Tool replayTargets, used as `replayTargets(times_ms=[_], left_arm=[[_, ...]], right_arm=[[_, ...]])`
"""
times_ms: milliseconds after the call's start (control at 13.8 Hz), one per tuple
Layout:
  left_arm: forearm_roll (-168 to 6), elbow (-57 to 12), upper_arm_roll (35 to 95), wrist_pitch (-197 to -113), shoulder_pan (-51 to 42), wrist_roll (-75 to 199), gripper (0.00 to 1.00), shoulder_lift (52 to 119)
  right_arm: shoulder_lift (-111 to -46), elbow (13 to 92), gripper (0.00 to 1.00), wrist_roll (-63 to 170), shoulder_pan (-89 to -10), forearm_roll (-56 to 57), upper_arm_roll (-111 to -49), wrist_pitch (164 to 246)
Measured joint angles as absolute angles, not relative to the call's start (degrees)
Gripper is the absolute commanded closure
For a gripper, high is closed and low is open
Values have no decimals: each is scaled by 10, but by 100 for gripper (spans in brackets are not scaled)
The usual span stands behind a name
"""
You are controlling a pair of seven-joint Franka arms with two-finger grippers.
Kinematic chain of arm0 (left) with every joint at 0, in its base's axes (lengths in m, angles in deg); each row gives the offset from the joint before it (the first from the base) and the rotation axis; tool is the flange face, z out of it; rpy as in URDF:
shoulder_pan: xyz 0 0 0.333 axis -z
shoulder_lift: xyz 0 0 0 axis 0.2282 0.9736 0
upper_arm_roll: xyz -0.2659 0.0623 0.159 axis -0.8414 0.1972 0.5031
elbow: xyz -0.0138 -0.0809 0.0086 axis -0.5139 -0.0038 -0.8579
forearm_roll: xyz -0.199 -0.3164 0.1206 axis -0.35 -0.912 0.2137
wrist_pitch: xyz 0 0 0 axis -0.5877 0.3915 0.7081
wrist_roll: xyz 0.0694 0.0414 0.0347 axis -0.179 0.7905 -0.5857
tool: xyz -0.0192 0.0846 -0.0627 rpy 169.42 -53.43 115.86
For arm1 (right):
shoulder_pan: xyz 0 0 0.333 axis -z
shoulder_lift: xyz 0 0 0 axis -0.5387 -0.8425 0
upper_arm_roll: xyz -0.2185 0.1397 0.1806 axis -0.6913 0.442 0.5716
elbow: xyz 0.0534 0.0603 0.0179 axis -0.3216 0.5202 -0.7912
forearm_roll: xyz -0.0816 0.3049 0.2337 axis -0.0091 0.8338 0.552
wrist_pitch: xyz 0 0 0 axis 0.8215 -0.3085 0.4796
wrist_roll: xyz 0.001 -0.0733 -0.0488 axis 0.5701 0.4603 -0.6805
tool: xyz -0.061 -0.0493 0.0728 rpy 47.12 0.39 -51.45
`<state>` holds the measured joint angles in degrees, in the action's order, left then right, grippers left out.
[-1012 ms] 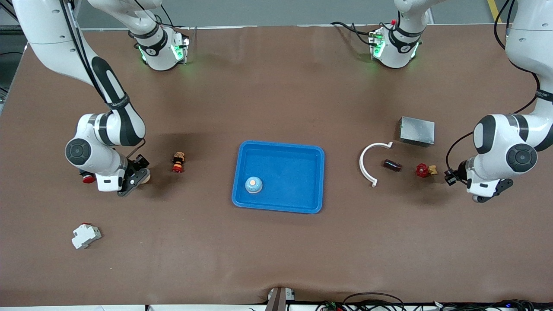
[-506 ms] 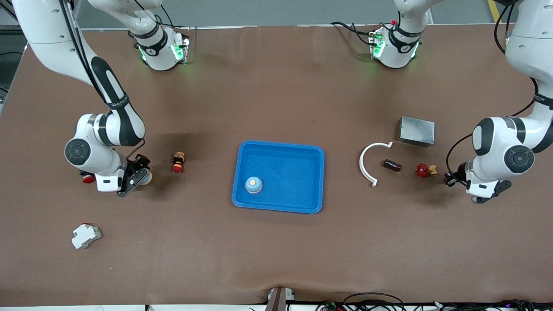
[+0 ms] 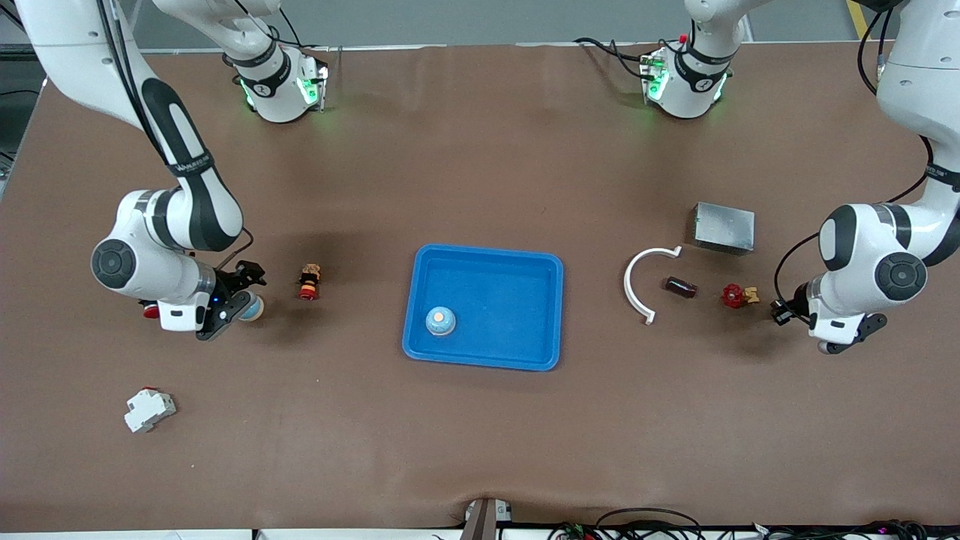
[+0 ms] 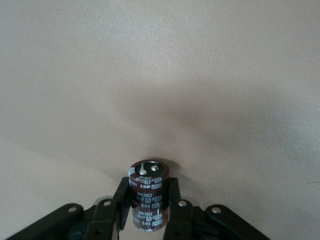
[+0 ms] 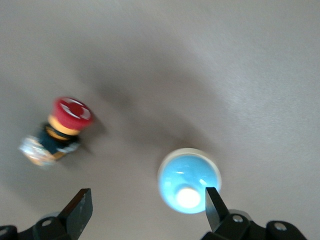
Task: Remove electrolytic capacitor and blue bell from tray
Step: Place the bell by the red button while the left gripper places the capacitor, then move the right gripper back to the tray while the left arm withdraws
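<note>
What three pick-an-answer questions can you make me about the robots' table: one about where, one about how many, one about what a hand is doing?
1. Where is the bell that is not by a robot hand?
A. on the floor
B. on top of a robot arm
C. in the blue tray

2. How many blue bells are there?
A. one
B. two
C. five

3. What is the left hand doing?
A. gripping the capacitor
B. wide open and empty
C. holding a bell

Answers:
1. C: the tray bell sits in the tray corner nearer the front camera, toward the right arm's end.
2. B: one is in the tray, and the table bell is under the open right hand.
3. A: the left wrist view shows both fingers pressed on the dark capacitor.
</note>
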<state>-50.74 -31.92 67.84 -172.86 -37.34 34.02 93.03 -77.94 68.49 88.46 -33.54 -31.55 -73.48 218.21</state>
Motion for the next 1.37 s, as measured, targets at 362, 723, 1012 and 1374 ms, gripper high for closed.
replayTargets(times_ms=[362,723,1012,1374], left_arm=[[-507,-313,675,-1727,-373,341,0,925],[-507,-305,633,-1683,-372,346,0,876],[-507,-282,594,-1623,-371,393,0,823],[-507,-203,538,-1489,-371,403,0,799]], right_arm=[[-731,678,0,639,-423,-311,-727,2138],[-728,635,0,423,-506,-310,-725,2134],[-748,579,0,274,-568,-308,-725,2133],[-831,490,0,145,-615,-298,-725,2141]])
